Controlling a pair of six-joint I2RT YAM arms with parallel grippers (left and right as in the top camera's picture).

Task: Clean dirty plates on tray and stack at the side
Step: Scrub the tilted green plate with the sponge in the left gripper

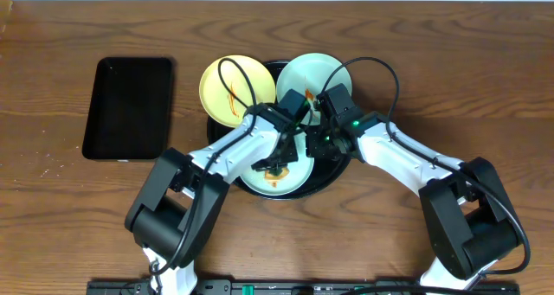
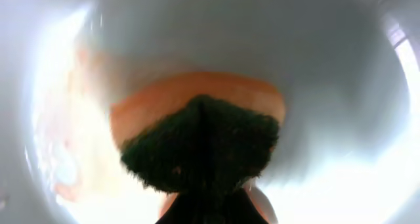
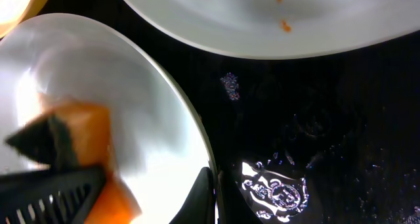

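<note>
The round black tray holds three dirty plates: a pale yellow one at the back left, a light blue one at the back right, and another light one at the front. My left gripper is shut on an orange sponge with a dark green pad, pressed down on the front plate. My right gripper is shut on that plate's rim. In the right wrist view the sponge rests on the plate, and the back right plate shows orange specks.
A smaller rectangular black tray lies on the wooden table to the left of the round tray. Both arms reach in from the front and meet over the tray's middle. Wet patches glisten on the tray floor.
</note>
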